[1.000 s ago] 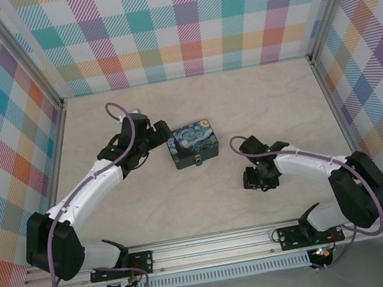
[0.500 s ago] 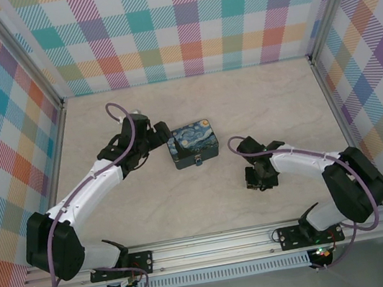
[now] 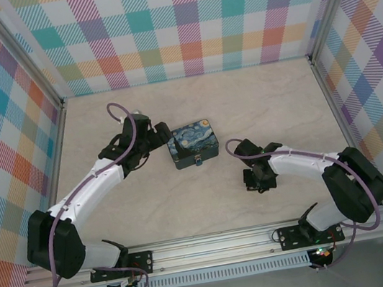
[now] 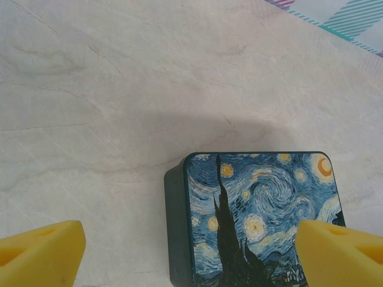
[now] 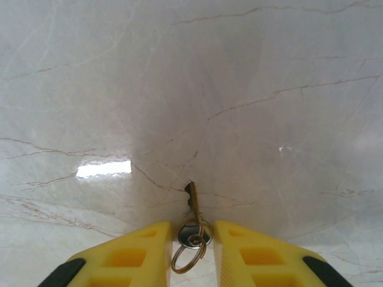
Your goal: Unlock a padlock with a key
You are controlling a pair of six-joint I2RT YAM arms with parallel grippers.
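between right jaws, key (image 5: pixel 192 222), box (image 4: pixel 258 218) closed

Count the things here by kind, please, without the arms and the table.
box: 1
padlock: 1
key: 1
ring: 1
Total: 4

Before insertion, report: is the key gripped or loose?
Gripped: the small metal key sits pinched by its head between the yellow fingers of the right pincer, blade pointing outward.
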